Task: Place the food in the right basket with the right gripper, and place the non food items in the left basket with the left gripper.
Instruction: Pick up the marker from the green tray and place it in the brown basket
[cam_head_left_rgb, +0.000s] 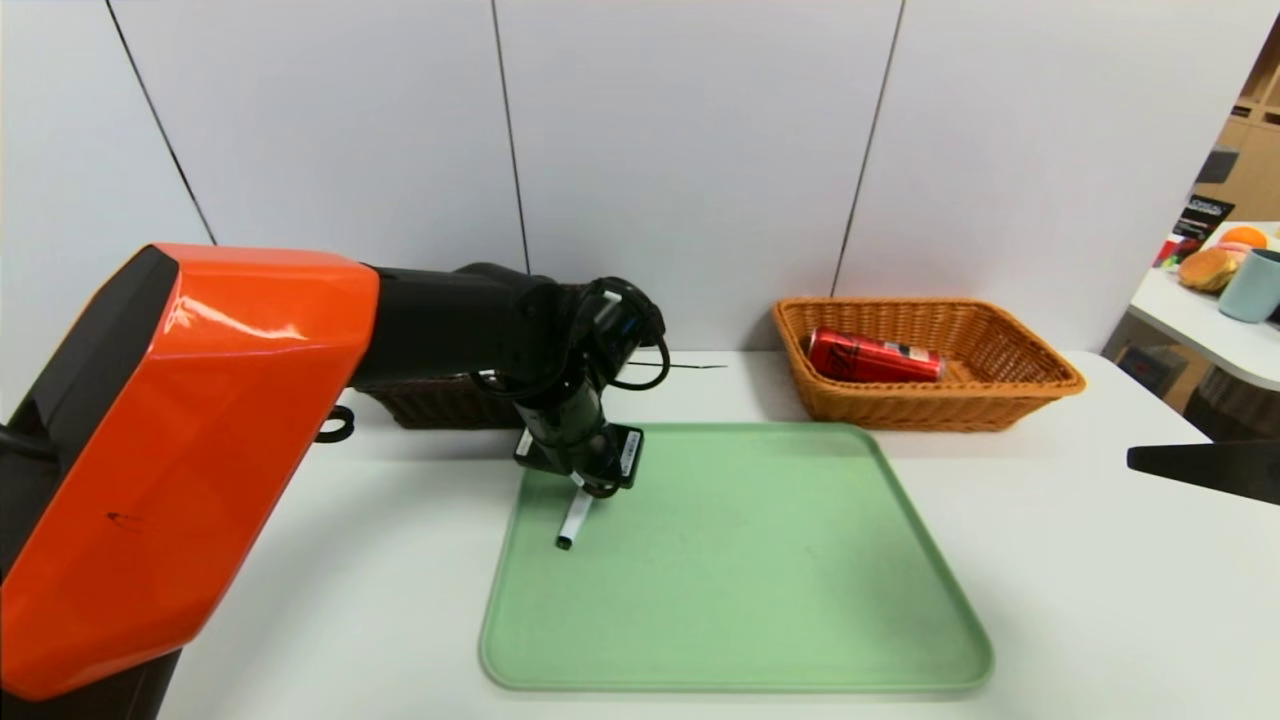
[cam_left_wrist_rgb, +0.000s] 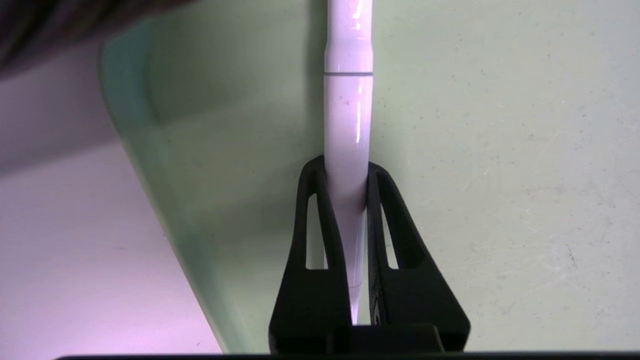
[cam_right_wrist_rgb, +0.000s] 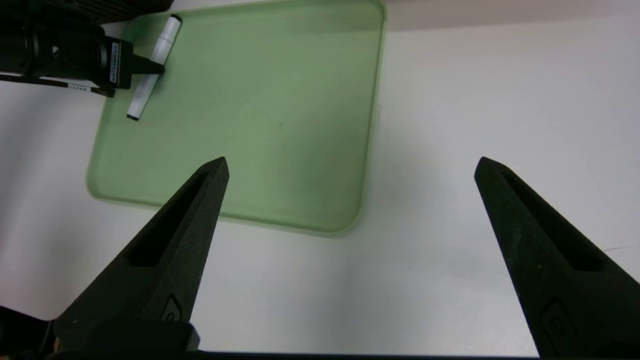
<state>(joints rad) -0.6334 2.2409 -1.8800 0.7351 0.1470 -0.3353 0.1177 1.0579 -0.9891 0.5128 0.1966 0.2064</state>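
So the left gripper (cam_head_left_rgb: 590, 490) is clamping down on the white marker (cam_head_left_rgb: 574, 522) right now, over the far-left corner of the green tray (cam_head_left_rgb: 740, 600). In the left wrist view you can see both fingers (cam_left_wrist_rgb: 320, 220) pinching the marker barrel (cam_left_wrist_rgb: 348, 125) between them, with the pen running lengthwise along the gripper. The marker is looking like it's still lying on the tray surface, so I'd say the grab is done but the lift isn't.

The red can (cam_head_left_rgb: 874, 357) is already lying on its side in the orange-tan basket (cam_head_left_rgb: 1000, 395), which is sitting just past the tray's far-right corner. So the food half is looking finished.

The dark brown basket (cam_head_left_rgb: 440, 402) is sitting behind the tray's far-left corner, mostly hidden by the left arm, so I can't tell what's inside it. No strainer disc is showing anywhere on the tray, so it may be in there already, but that's a guess.

The right gripper (cam_right_wrist_rgb: 350, 165) is just hanging off to the right of the tray with its fingers spread wide, holding nothing.

What's left, as far as I can judge: lifting the marker, swinging it back over the dark basket and dropping it in.
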